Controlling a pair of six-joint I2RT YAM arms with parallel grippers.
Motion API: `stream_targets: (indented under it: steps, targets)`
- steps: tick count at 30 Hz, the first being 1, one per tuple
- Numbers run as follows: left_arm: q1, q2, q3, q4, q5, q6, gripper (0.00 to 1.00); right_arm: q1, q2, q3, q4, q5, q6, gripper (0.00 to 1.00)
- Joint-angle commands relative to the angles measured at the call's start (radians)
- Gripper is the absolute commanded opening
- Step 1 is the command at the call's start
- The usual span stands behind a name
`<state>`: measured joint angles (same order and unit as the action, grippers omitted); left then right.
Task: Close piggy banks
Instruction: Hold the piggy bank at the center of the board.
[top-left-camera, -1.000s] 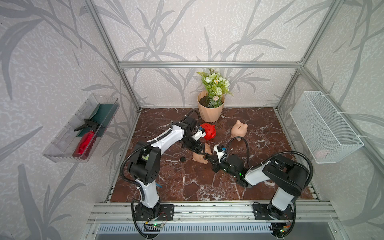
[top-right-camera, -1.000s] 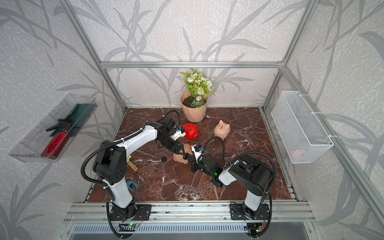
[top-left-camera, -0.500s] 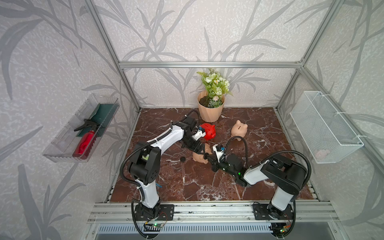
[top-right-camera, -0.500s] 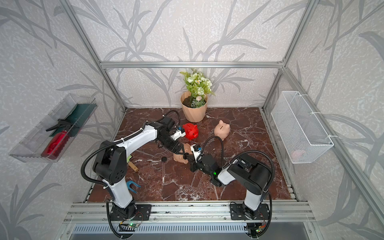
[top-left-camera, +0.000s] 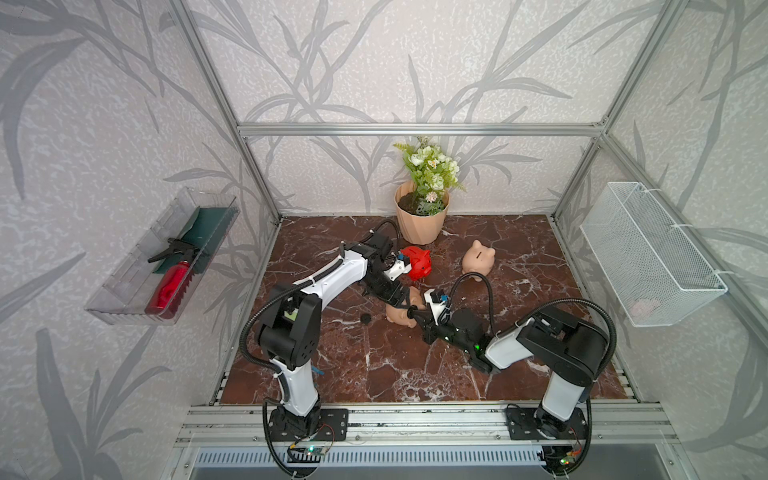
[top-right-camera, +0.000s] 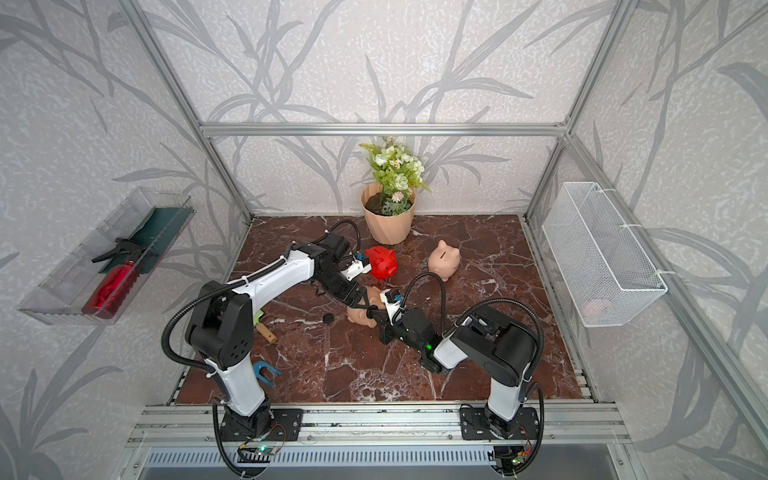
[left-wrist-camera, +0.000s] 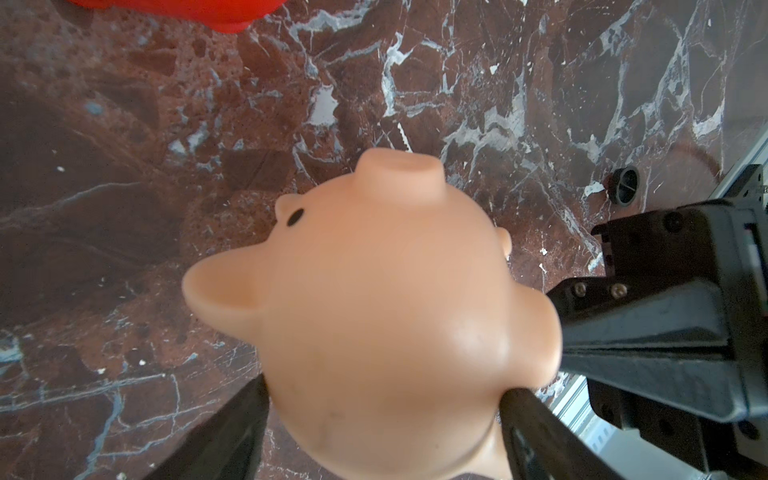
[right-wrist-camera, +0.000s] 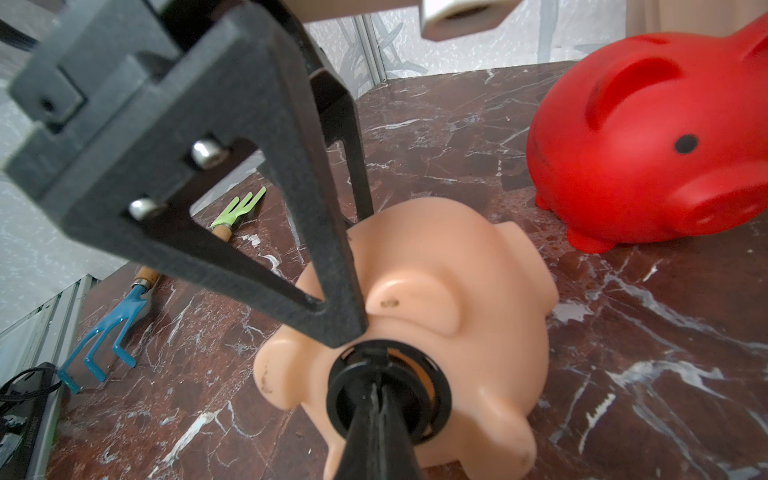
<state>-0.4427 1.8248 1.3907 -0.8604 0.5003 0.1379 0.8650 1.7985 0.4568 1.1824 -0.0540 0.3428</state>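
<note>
**Plug meets the tan pig's belly**

The left fingers (left-wrist-camera: 232, 424) grasp the tan pig (right-wrist-camera: 436, 291), tipped on its side on the desk (right-wrist-camera: 623, 332) near the red pig (right-wrist-camera: 644, 145). The right fingers (right-wrist-camera: 374, 436), clenched on a black plug (right-wrist-camera: 441, 399), hold it at the belly hole, and it doesn't look fully seated. Next up is a firm, square push. No writing can be read.

The right fingers (right-wrist-camera: 365, 436) have nudged forward against the tan piggy bank (right-wrist-camera: 457, 291); left fingers (left-wrist-camera: 232, 436) perhaps tightened.
</note>
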Motion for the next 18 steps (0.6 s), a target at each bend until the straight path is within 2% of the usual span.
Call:
stream_targets:
  steps: [1,18]
  targets:
    - [0.000,0.009,-0.016,-0.022,-0.007,0.003,0.84,0.005,0.011,0.014,0.047,0.022,-0.018,0.00]
    - [0.001,0.010,-0.007,-0.034,0.001,0.012,0.83,0.005,0.014,0.037,-0.003,0.026,-0.115,0.00]
